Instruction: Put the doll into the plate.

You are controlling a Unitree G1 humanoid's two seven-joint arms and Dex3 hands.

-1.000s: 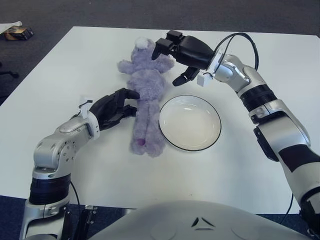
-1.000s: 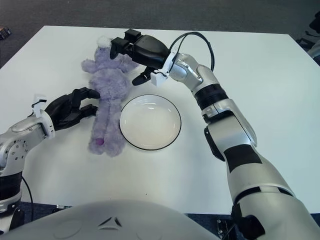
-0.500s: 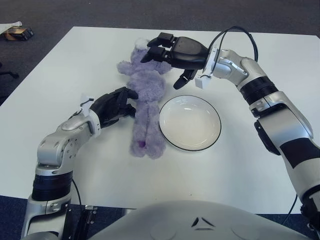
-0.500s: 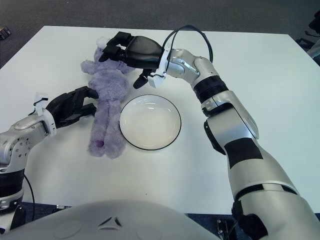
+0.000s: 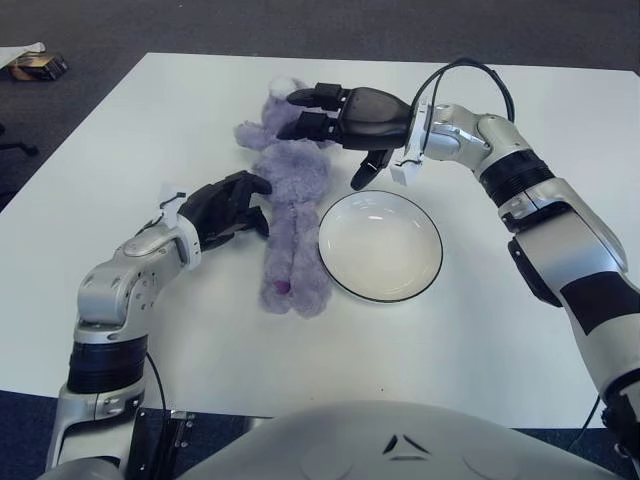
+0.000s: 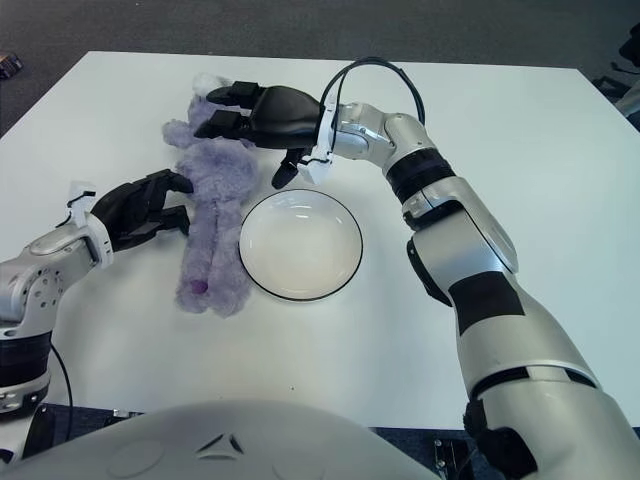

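The plate (image 5: 380, 245) sits empty on the white surface (image 5: 520, 330), nearest the robot. Just left of the plate lies the doll (image 5: 290, 215), a purple plush stretched lengthwise, legs toward the robot and head farther off; its side almost meets the plate's rim.

Left of the plate, beyond the doll's body, the left hand (image 5: 225, 208) has its dark fingers curled against the doll's flank, touching the fur but not visibly closed around anything. Over the last second it has shifted only slightly.

Beyond the plate, the right hand (image 5: 345, 118) has swung from the plate side leftward across the doll's head. It now hovers over the head, fingers spread, thumb hanging toward the plate, holding nothing.

The doll itself has not moved. Judging by this, the two hands are bracketing it for a lift, and the grasp is not yet made.
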